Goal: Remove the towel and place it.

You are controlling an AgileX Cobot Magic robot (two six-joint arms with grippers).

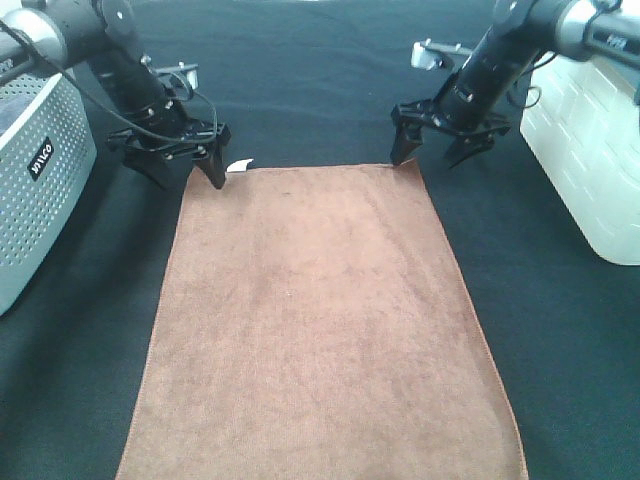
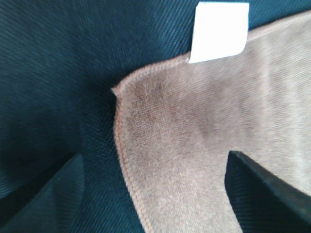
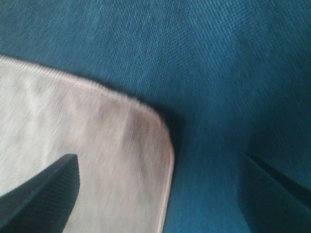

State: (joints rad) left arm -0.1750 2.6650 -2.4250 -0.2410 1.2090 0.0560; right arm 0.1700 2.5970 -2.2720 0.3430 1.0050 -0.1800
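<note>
The towel (image 1: 320, 320) lies flat on the black worktop (image 1: 300, 90), its white tag (image 1: 240, 165) at the far edge. The left hand (image 1: 183, 172) and right hand (image 1: 430, 155) each straddle a far corner, fingers spread apart. A grey basket (image 1: 35, 180) stands left, a white bin (image 1: 590, 150) right, both apart from the towel.

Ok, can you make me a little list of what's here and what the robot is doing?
towel: brown, flat on black cloth
tag: white, at far edge near left corner
left fingers: open, straddling far-left corner
right fingers: open, straddling far-right corner
left side: grey basket
right side: white bin
towel grabbed: not yet
</note>
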